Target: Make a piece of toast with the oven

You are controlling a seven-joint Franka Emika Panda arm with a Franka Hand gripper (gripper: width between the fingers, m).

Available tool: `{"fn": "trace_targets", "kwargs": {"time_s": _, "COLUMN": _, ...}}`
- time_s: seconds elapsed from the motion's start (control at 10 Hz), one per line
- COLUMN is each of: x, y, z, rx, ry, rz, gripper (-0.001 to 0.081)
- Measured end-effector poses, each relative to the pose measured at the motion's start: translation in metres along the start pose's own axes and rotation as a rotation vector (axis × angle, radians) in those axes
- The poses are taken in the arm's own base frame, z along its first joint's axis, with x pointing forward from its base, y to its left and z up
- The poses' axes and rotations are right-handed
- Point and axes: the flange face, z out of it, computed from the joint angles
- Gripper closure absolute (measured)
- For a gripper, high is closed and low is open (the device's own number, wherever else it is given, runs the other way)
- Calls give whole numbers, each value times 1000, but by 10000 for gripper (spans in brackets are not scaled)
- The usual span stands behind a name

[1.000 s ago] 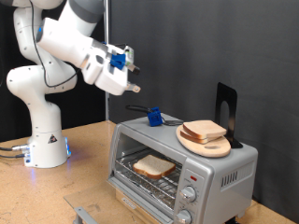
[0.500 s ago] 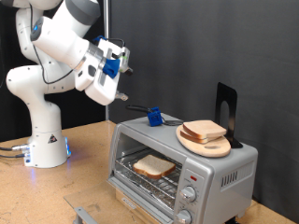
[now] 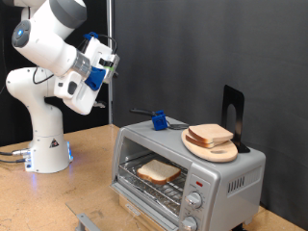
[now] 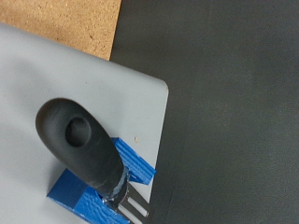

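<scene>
Toast (image 3: 158, 172) on oven (image 3: 189, 173) rack, soft, crumbly; you'd pinch crust edge. Gripper (image 3: 106, 60) up at 10 o'clock, jaws fully open.

arm (image 3: 43, 58): glossy white rounded shells, grey joint bands | base (image 3: 48, 149): white pedestal, small triangular warning sticker, blue glow at foot, grey cables trailing off | gripper (image 3: 108, 60): white body, blue fittings, dark fingers | wrist view: none of robot visible
</scene>
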Motion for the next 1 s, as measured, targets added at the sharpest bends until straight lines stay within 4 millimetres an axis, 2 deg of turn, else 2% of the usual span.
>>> {"fn": "trace_targets", "kwargs": {"time_s": 0.3, "x": 12, "y": 1, "z": -12, "rx": 53, "ry": 94, "rz": -3, "gripper": -2}}
{"fn": "trace_targets", "kwargs": {"time_s": 0.7, "x": 53, "y": 31, "z": -41, "rx": 91, "ry": 208, "rz": 66, "gripper": -2}}
{"fn": "trace_targets", "kwargs": {"time_s": 1.0, "x": 83, "y": 39, "z": -61, "rx": 119, "ry": 220, "rz": 100, "gripper": -2}}
